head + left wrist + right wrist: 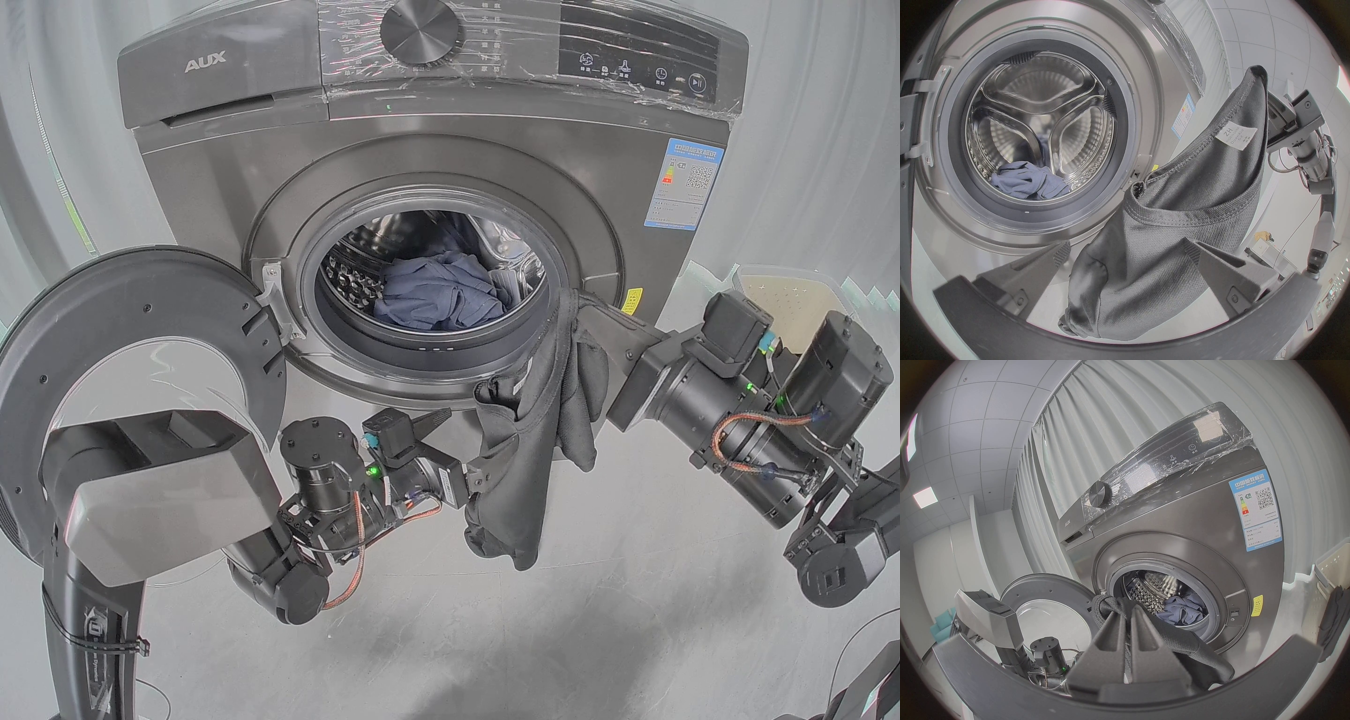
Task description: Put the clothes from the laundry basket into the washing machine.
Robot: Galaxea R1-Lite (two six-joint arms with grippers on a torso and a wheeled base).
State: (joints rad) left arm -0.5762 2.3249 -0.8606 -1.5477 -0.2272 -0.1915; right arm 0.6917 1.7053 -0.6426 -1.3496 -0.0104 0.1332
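**Dark shirt held at the washer's mouth**

Head view: a grey floor (637, 581) spreads in front of the washer (216, 178), and a pale curtain (825, 131) hangs behind it. The door (141, 319) is swung open to the left of the washer's opening. The drum (352, 272) holds a blue cloth (441, 291). A pale basket (797, 295) sits just right of the washer. The right tool (583, 314) is at the right rim of the opening, clamped on a dark shirt (534, 422). The shirt hangs down outside the washer's front. The left tool (480, 473) is below the opening, against the shirt's lower part.

Left wrist view: the left tool's fingers (1040, 262) stand wide apart, and the shirt (1181, 220) sags between them unpinched. The blue cloth (1026, 180) lies low in the drum.

Right wrist view: the right tool (1128, 615) has its fingers together on a bunch of the shirt, in front of the washer's opening. A dark cloth (1336, 613) drapes over the basket (1333, 566) beside the washer. A tiled ceiling (970, 430) is overhead.
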